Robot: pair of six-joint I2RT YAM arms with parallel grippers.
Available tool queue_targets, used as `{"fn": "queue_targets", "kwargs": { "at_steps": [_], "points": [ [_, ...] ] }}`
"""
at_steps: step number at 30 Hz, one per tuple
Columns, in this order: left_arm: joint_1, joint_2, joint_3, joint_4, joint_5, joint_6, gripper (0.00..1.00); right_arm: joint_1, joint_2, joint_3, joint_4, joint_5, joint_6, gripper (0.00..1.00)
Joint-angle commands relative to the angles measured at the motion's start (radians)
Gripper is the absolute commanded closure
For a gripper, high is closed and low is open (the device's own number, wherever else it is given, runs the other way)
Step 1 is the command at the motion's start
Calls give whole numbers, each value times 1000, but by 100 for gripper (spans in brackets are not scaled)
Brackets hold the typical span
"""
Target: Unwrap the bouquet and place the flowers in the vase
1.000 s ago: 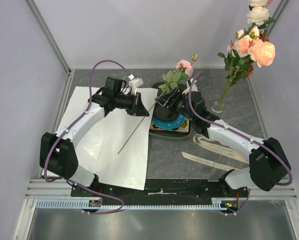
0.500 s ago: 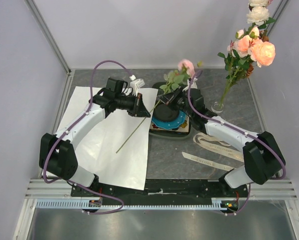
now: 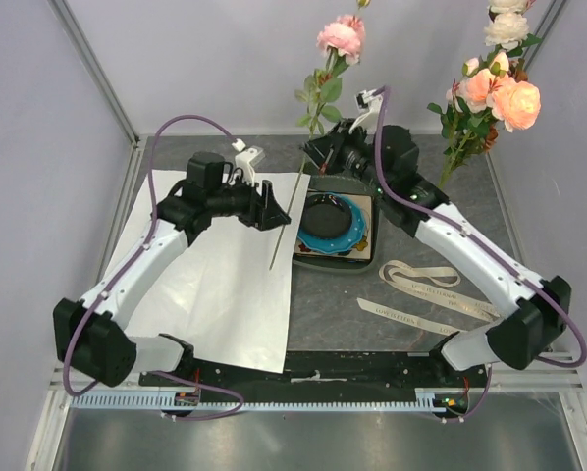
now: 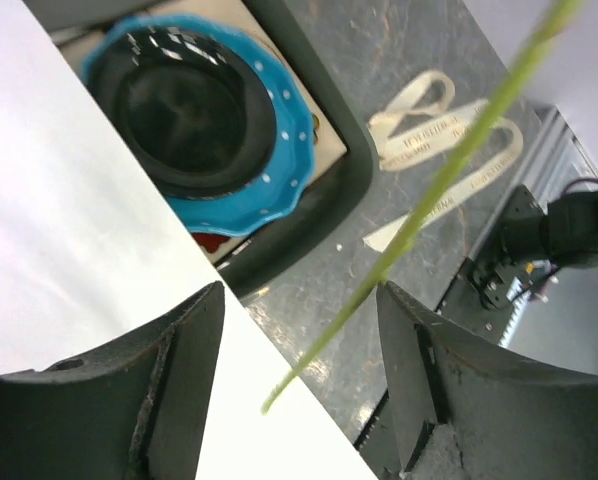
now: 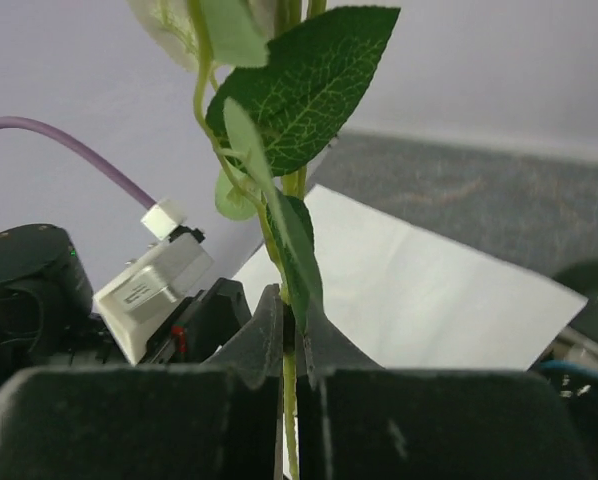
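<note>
My right gripper (image 3: 318, 157) is shut on the green stem (image 5: 291, 375) of a pink rose (image 3: 341, 37) just under its leaves (image 5: 299, 90), and holds it upright over the table's back. The stem's lower end (image 3: 280, 245) hangs over the flat white paper wrap (image 3: 215, 285). That end passes between the fingers of my open left gripper (image 3: 272, 206) without touching them (image 4: 419, 215). In the left wrist view my left gripper (image 4: 299, 390) is wide apart. Several peach, pink and cream flowers (image 3: 495, 93) stand in the clear vase (image 3: 428, 208) at the back right.
A dark green tray (image 3: 365, 257) with a blue-rimmed black plate (image 3: 331, 224) sits between the arms, beside the paper's right edge. Cream ribbon pieces (image 3: 421, 276) lie on the grey table in front of the tray. Walls close in on the left, back and right.
My left gripper has opened and let go of the stem. My right gripper has shut on the rose and lifted it up and back, so the stem now hangs nearly upright.
</note>
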Motion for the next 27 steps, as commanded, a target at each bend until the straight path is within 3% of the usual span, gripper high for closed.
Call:
{"fn": "queue_targets", "kwargs": {
  "at_steps": [1, 6, 14, 21, 22, 27],
  "points": [
    [9, -127, -38, 107, -153, -11, 30, 30, -144, 212, -157, 51, -341, 100],
    [12, -197, -78, 144, -227, -10, 27, 31, -299, 326, -246, 122, -513, 100],
    [11, -179, -76, 148, -178, -25, 28, 31, -668, 222, -314, 402, -680, 100],
    [11, -161, -81, 157, -149, -36, 28, 31, -795, 81, -395, 891, -739, 100],
    [11, -155, -82, 162, -146, -39, 28, 31, -810, 17, -363, 1032, -736, 100],
    [12, -142, -87, 170, -126, -47, 28, 31, -836, -179, -132, 1269, -754, 100]
  ]
}}
